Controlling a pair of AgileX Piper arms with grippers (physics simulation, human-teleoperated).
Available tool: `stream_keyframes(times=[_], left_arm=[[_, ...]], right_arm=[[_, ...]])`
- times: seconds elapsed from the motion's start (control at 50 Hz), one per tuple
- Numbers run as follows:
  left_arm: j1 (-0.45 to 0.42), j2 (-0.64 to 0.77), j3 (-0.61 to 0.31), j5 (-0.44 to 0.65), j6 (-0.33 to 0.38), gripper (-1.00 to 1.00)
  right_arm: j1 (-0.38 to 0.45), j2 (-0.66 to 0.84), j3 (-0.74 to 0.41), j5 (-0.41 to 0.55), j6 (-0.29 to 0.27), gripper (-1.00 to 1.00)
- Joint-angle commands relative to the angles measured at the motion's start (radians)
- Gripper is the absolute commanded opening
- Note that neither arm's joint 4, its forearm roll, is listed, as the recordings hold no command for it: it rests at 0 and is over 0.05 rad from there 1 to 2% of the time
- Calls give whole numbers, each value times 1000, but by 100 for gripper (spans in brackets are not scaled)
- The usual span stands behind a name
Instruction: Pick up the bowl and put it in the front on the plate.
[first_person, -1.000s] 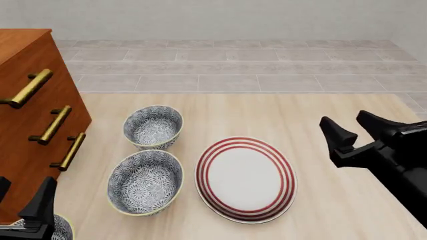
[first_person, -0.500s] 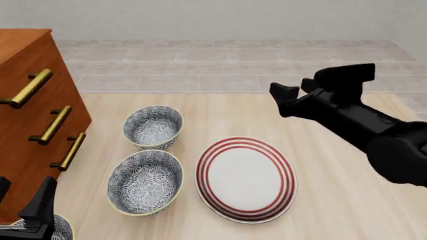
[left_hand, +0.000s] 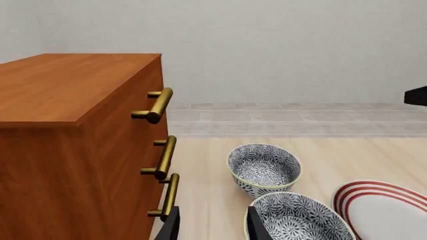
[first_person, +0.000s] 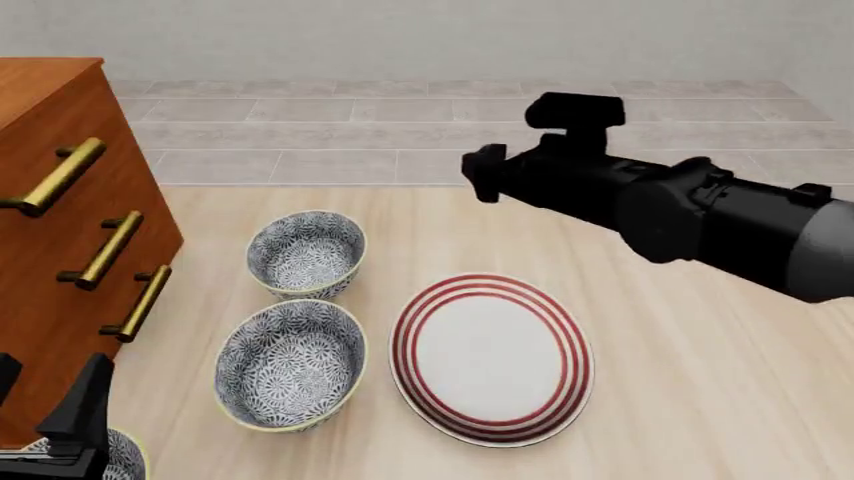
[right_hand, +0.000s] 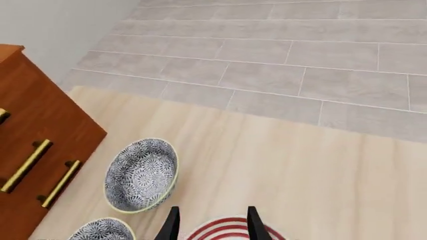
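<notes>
**Q:** Where does the bowl lie?

**A:** The bowl (first_person: 292, 364), deep, with a blue-grey floral pattern and a pale yellow rim, rests upright on the wooden table (first_person: 694, 380) at the near left. Nothing grips it. The plate (first_person: 491, 358), white with red concentric rings, lies flat just beside it to the right; their rims are close, and contact cannot be judged. A second bowl (first_person: 307, 254) of the same pattern stands just behind the first, farther from the arms. A fragment of a third patterned bowl (first_person: 123, 458) shows at the lower left corner of the front view.

**Q:** What flanks these?

**A:** A wooden cabinet (first_person: 60, 230) with three brass bar handles (first_person: 107, 249) stands at the left edge of the table, near both bowls.

**Q:** And the arms?

**A:** The right gripper (right_hand: 209, 225) hangs above the table behind the plate, well clear of all dishes. In the right wrist view its two fingertips stand apart with nothing between them, above the plate's far rim. The left gripper (left_hand: 211, 227) sits low at the near left corner, beside the cabinet. In the left wrist view its fingers are likewise parted and empty, with the nearer bowl just past one fingertip.
</notes>
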Motion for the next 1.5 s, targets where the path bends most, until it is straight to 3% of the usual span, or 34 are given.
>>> stream_keyframes(times=[0.02,0.3,0.64,1.08,1.5], left_arm=[[0,0,0,0,0,100],[0,0,0,0,0,100],[0,0,0,0,0,100],[0,0,0,0,0,100],[0,0,0,0,0,100]], right_arm=[[29,130,-149,100,50,100],[40,286,-362,231,58,100],[82,471,-568,296,75,100],[120,635,-677,283,76,100],[144,750,-739,255,111,100]])
